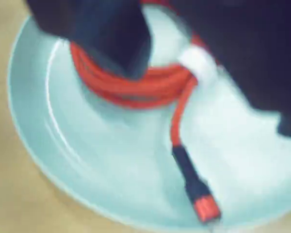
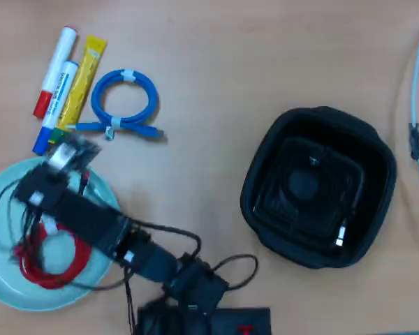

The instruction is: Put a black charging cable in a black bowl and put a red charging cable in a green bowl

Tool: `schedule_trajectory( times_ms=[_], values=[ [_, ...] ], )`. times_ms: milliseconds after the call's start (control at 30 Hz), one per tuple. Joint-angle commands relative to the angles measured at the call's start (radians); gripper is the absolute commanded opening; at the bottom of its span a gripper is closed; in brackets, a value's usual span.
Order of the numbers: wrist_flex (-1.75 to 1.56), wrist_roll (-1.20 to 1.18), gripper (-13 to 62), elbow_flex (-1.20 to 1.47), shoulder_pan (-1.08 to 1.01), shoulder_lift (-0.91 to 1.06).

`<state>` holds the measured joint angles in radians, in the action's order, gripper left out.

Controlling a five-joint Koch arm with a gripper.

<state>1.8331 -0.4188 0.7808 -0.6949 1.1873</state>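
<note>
The red charging cable [image 1: 136,87], a coil bound by a white tie, lies in the pale green bowl [image 1: 87,160], its plug tail stretched towards the rim. In the blurred wrist view my gripper [image 1: 179,68] hangs just over the coil. One dark finger [image 1: 116,43] covers the coil's middle and the other stands to the right, with a gap between them. From overhead the arm [image 2: 77,213] reaches across the green bowl [image 2: 3,279] and over the red charging cable [image 2: 52,269]. The black charging cable [image 2: 304,188] sits coiled inside the black bowl [image 2: 265,167].
A blue coiled cable [image 2: 122,105] lies on the wooden table above the green bowl, next to two markers [image 2: 56,77] and a yellow tube [image 2: 80,84]. A thin pale cable [image 2: 415,105] runs along the right edge. The arm's base [image 2: 195,307] is at the bottom.
</note>
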Motion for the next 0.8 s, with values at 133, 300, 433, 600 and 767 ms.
schedule_trajectory(
  times_ms=[133,300,433,600,767],
  values=[
    [0.02,0.268,31.9,-0.029,-0.365,0.008],
    [0.011,0.459,32.7,-0.008,-0.638,0.005],
    [-0.081,0.543,32.8,0.124,-0.784,0.003],
    [-0.356,0.546,32.8,0.515,-0.865,0.221],
    [-0.77,0.543,32.8,0.974,-0.907,0.571]
  ],
)
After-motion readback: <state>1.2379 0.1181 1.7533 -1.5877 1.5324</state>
